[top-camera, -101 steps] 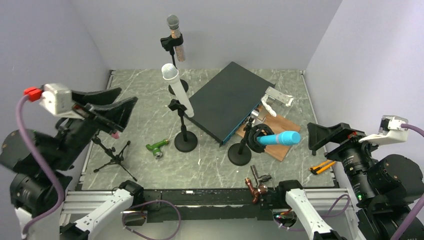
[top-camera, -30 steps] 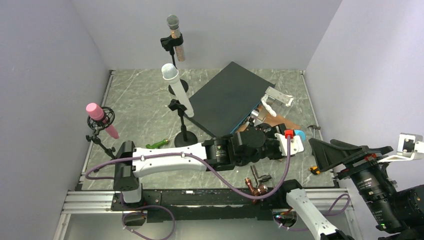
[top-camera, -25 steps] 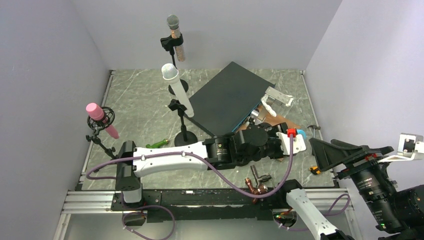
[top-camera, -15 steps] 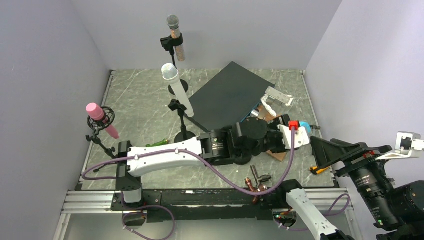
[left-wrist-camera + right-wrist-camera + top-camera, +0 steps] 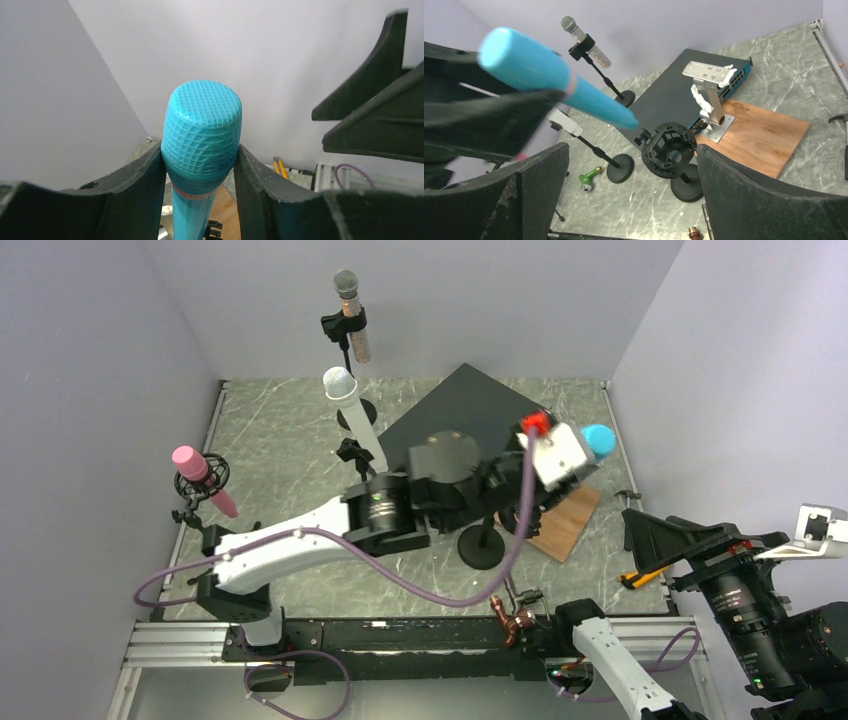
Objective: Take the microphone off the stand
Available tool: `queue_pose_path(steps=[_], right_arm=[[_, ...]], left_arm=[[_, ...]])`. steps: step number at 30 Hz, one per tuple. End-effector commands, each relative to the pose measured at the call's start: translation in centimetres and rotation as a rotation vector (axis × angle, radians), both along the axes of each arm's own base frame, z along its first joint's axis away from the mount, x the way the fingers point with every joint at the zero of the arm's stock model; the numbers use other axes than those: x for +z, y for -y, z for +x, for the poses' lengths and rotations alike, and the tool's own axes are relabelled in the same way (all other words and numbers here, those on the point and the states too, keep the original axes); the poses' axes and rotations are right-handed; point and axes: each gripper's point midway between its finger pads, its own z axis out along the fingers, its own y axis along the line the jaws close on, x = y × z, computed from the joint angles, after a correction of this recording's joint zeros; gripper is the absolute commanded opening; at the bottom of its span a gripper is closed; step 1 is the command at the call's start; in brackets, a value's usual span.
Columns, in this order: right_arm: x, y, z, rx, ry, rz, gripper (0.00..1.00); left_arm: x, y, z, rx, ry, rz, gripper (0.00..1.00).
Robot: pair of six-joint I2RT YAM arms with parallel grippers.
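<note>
Left wrist: L gripper (image 5: 200, 167) clamped on blue mic (image 5: 202, 127), off stand (image 5: 671, 150); R gripper (image 5: 631, 155) wide open.

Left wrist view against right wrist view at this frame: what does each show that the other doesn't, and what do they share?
Only the left wrist view: a close view of the left gripper closed on the blue microphone, a finger on each side just below its head. Only the right wrist view: the microphone's tail end out of the shock mount, whose ring sits empty on its stand, plus the black box and a silver microphone farther back. Both: the blue microphone in the left gripper and part of the wooden board.
</note>
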Motion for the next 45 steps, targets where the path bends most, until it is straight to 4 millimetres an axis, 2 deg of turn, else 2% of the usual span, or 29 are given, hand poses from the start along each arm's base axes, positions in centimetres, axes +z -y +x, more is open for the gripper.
queue_pose_path(steps=[1,3,5,10,14,17,20,22,24,26,30,34,40,43,45], right_arm=[[0.3,0.1,0.5,-0.011,0.020,0.015,1.00],[-0.3,-0.1,0.9,-0.005,-0.001,0.010,1.00],[-1.1,-0.3,1.3,0.001,-0.023,0.005,1.00],[-2.5,-0.6,2.1,0.012,-0.069,-0.016,1.00],[-3.0,-1.2,2.7,0.037,-0.093,-0.026,1.00],[-3.3,-1.8,3.3,0.061,-0.103,-0.023,1.00],[-3.8,-2.5,3.7,0.093,-0.117,-0.017,1.00],[-3.9,-2.7,3.9,0.100,-0.123,-0.011,0.99],[-3.9,-2.8,4.0,0.104,-0.126,-0.004,0.99],[-4.0,-2.8,3.9,0.104,-0.129,0.000,0.99],[-4.6,-2.7,3.6,0.094,-0.136,0.015,0.99],[-4.9,-2.9,3.6,0.102,-0.154,0.029,0.98],[-4.5,-2.7,3.5,0.090,-0.157,0.039,0.97],[-4.8,-2.6,3.6,0.079,-0.163,0.053,0.97],[-4.8,-2.6,3.7,0.072,-0.164,0.059,0.97]], left_arm=[[6.4,-8.0,1.1,0.064,-0.146,-0.184,0.00],[5.6,-10.3,1.7,0.085,-0.255,-0.200,0.00],[3.9,-13.0,2.4,0.136,-0.334,-0.175,0.00],[-1.5,-18.3,3.6,0.277,-0.599,-0.116,0.00],[-5.5,-21.6,3.1,0.347,-0.768,-0.167,0.00],[-8.5,-23.0,2.2,0.350,-0.879,-0.210,0.00],[-11.6,-23.3,1.6,0.365,-0.978,-0.207,0.00],[-14.2,-23.5,1.5,0.408,-1.038,-0.184,0.00],[-17.7,-24.9,1.8,0.538,-1.146,-0.187,0.00],[-21.0,-26.6,2.1,0.680,-1.288,-0.257,0.00],[-24.3,-26.8,3.3,0.709,-1.448,-0.381,0.00],[-29.8,-28.5,3.6,0.892,-1.733,-0.520,0.00],[-35.1,-32.7,5.3,1.100,-1.858,-0.789,0.00],[-38.3,-34.0,5.2,1.202,-1.962,-0.863,0.00],[-39.9,-35.0,5.5,1.271,-1.966,-0.877,0.00]])
